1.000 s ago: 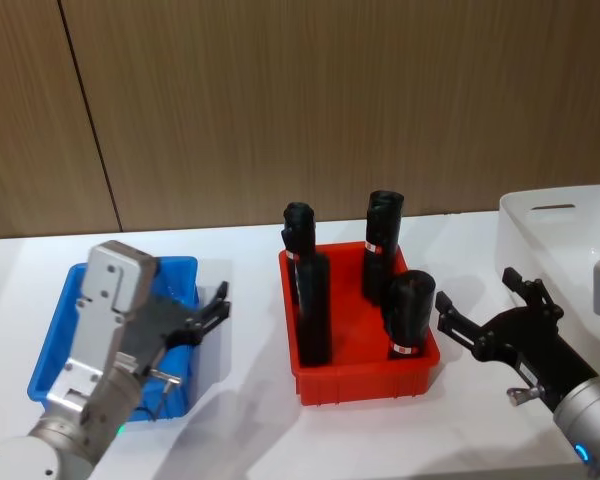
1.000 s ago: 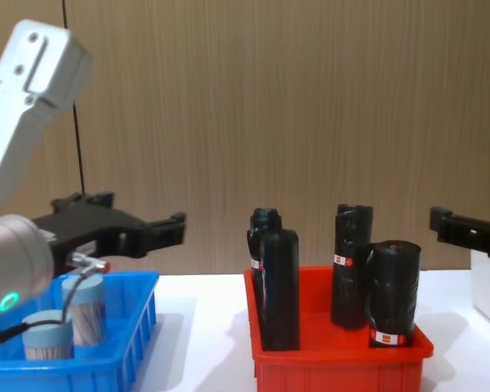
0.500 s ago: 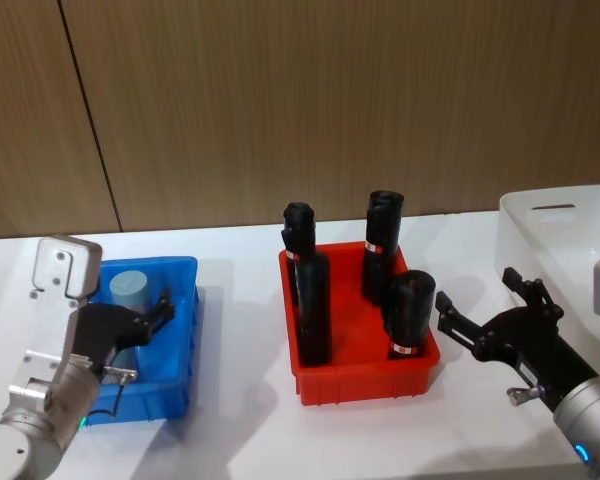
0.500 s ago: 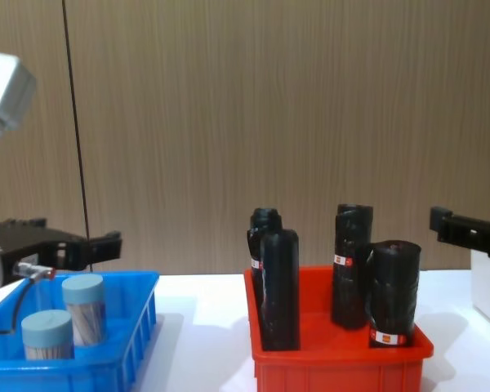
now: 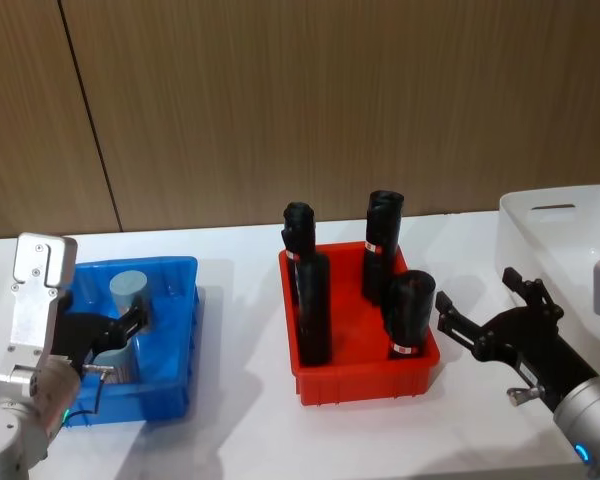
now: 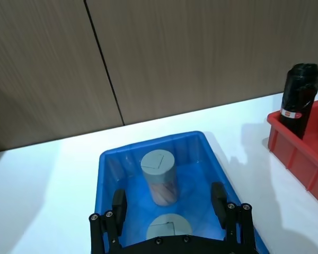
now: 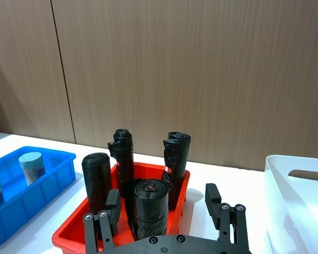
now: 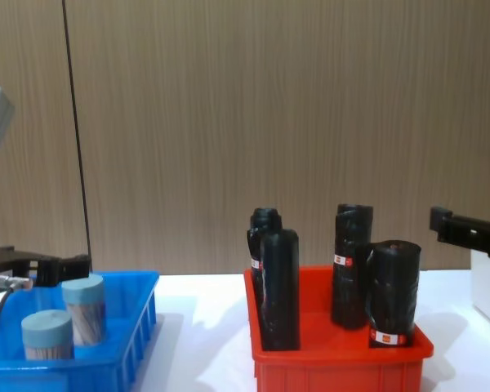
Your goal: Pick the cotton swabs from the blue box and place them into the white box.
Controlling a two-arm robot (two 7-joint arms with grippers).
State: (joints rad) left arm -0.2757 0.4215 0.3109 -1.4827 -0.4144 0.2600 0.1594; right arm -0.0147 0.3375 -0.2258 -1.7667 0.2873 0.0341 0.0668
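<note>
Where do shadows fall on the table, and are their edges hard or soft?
Head view: a soft-edged shadow on the table, right of the blue box. Left wrist view: a soft grey shadow between the blue box and the red bin. Chest view: a faint one right of the blue box.

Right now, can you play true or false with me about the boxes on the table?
The bright blue ribbed plastic bin holds two clear grey-lidded cotton swab tubs. True.
The red plastic bin holds cotton swabs. False: the red bin holds four tall black wrapped rolls.
The left gripper is shut on a tub. False: the left gripper is open, at the blue bin.
The white plastic bin stands on the robot's right. True.
</note>
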